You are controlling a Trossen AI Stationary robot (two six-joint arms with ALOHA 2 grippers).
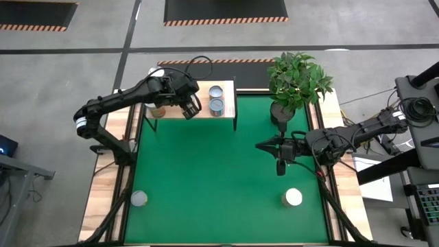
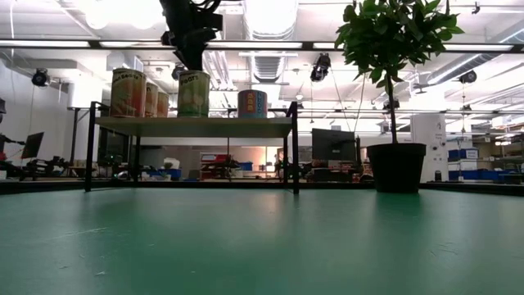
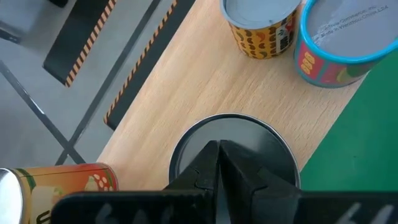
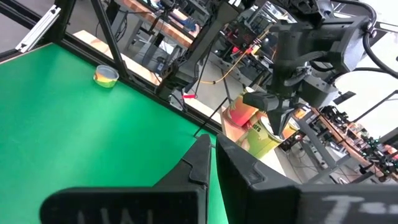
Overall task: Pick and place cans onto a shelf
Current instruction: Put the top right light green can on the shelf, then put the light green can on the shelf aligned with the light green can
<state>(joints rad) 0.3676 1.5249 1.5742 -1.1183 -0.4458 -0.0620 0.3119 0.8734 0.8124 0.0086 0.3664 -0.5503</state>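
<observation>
With its jaws together, the left gripper (image 1: pixel 194 110) is held over a can (image 3: pixel 233 146) set on the shelf (image 1: pixel 230 99) at the worktop's far edge, so fetching a near-edge can (image 1: pixel 293 197) seems called for next.

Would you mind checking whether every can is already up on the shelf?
No; in the high view two cans stand on the green mat, apart from the shelf.
</observation>
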